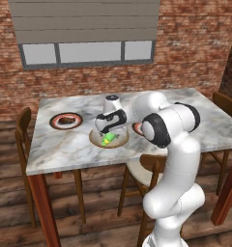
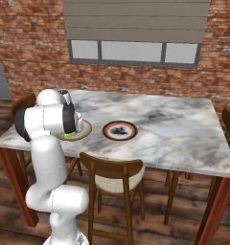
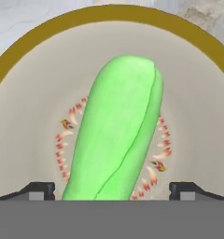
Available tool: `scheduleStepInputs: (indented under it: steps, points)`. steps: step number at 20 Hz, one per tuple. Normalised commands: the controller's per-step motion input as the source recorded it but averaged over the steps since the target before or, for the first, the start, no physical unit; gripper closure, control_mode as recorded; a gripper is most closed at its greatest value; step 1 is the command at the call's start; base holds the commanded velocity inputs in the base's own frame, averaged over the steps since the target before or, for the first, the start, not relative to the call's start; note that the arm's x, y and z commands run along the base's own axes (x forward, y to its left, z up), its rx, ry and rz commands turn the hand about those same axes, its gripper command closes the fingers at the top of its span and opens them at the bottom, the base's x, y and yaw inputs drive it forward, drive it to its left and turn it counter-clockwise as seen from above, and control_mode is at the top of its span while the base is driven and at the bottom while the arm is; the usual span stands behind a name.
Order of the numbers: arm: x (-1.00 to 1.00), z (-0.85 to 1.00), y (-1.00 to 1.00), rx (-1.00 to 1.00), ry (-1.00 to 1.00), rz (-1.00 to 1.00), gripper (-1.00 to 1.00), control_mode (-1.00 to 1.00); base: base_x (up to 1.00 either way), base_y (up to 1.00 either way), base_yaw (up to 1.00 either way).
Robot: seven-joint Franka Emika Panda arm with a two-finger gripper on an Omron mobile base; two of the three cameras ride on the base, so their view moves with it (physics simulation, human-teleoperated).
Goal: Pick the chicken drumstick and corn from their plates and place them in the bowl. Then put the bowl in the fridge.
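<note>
The tan bowl [image 1: 122,140] [image 2: 86,128] with its brown rim [image 3: 109,12] sits near the table's front edge. The bright green corn [image 1: 108,140] [image 2: 69,135] [image 3: 118,135] lies inside it. My gripper [image 1: 108,136] [image 3: 111,191] hangs just over the bowl, open, its fingertips [image 3: 39,190] standing clear of the cob on both sides. The dark reddish chicken drumstick [image 1: 65,119] rests on the left plate [image 1: 52,121]. The other plate [image 2: 119,130] [image 1: 137,128] lies right of the bowl with something dark on it. The fridge is out of view.
The marble table [image 1: 185,103] [image 2: 184,124] stands before a brick wall with a window. Wooden chairs stand at the near side [image 2: 112,174], the left end [image 1: 23,130] and the right end [image 1: 226,108].
</note>
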Motion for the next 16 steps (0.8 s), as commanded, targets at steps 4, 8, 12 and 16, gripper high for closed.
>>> scheduleStepInputs:
  steps: [4, 8, 12, 16]
  points:
    - [-0.25, 0.36, 0.0, -0.02, -0.03, 0.0, -1.0, -1.0, 0.0, 0.0, 0.0]
    - [-0.53, 0.44, 0.0, 0.0, -0.09, 0.0, -1.0, -1.0, 0.0, 0.0, 0.0]
    - [-0.62, 0.21, 0.0, 0.0, -0.02, -0.07, -1.0, -1.0, 0.0, 0.0, 0.0]
    - [-0.76, 0.08, 0.0, 0.0, -0.01, -0.08, -1.0, -1.0, 0.0, 0.0, 0.0]
